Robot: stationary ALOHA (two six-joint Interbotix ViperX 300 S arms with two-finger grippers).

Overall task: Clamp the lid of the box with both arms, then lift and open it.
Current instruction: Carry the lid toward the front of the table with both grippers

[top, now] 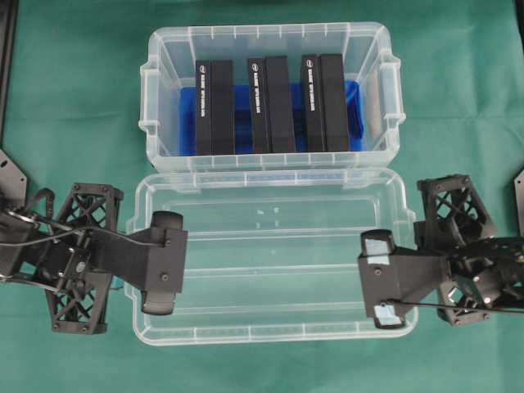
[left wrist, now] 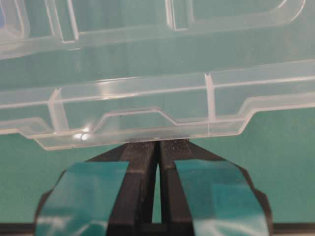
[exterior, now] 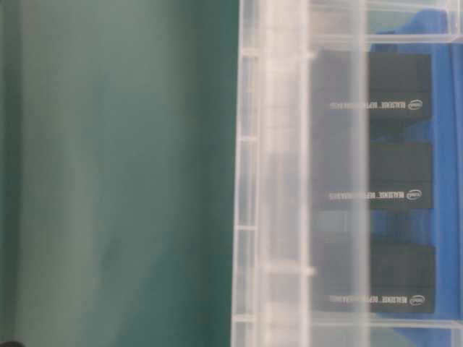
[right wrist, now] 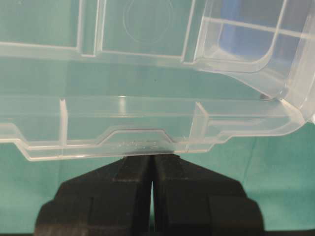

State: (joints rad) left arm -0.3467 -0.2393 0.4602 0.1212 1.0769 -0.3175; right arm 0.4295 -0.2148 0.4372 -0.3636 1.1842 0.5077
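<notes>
On the green table (top: 74, 98), overhead view: box (top: 160, 106) sits at the far side, uncovered, blue bottom showing. Three pairs of upright black slabs (top: 270, 105) stand inside in a row, white lettering on their tops.

Lid (top: 270, 254) is off the box, just nearer the camera, its long far edge right against the box's near wall. It is held well above the table, not resting on it.

Left end effector (top: 176, 262) reaches in from the left over the lid's short left edge. Wrist view: teal-taped fingers (left wrist: 88, 196) pressed nearly together, only a hairline slit between them, tips meeting the tab at the lid (left wrist: 147, 118) rim. Reads as clenched on the lid's edge.

Right end effector (top: 370, 280) comes in from the right at the opposite short edge, pale tape patches on its fingers. Wrist view: black fingers (right wrist: 118, 191) likewise pinched almost closed, tips at the rim tab of the lid (right wrist: 138, 128). Clenched on the lid there too.

Table-level view: blurred; box (exterior: 271, 181) wall fills the right half, slabs (exterior: 394, 166) visible through it, green cloth at left. No arm visible there.
</notes>
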